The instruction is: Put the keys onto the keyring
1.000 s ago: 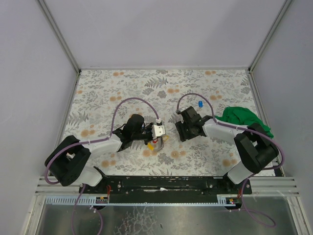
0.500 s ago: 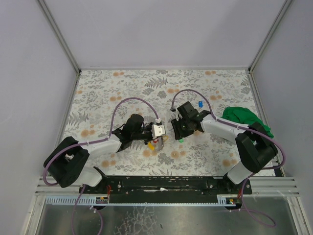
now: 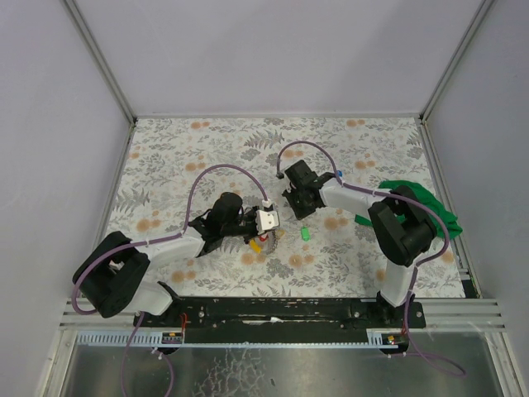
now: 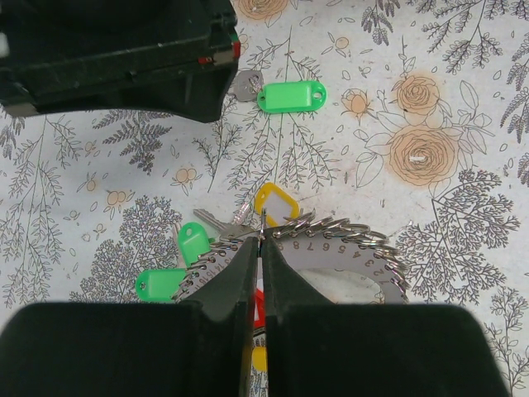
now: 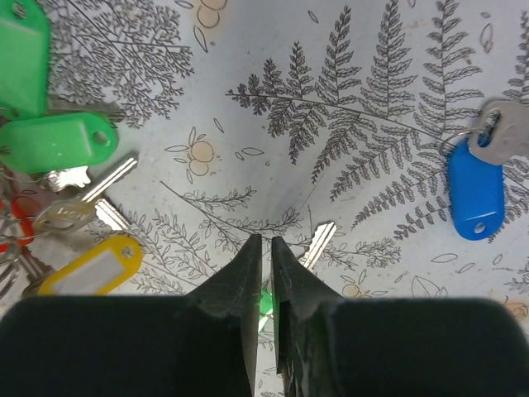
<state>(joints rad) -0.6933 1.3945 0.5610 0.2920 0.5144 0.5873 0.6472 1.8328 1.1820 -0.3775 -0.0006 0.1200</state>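
Left gripper is down low over the table, fingers pressed together and clamped on the rim of the keyring. The grey numbered ring lies just ahead of the fingertips, left of centre in the overhead view. Keys fan out round it: a yellow tag right at the pinch point, two green tags off to one side, and a bare key blade between them.

Over to the right gripper: fingers drawn all but together, just a slit between them, and nothing gripped in it. It hangs near the middle of the table, close to the keyring but apart from it. Beneath it lies a loose green key, flat on the table. In the wrist view its blade pokes out past one fingertip and its tag shows through the slit. Whether the fingers touch it cannot be told.

Farther back sits a blue key, alone, off the ring and well apart from the cluster. The cloth is bunched at the table's right edge, beside the right arm.
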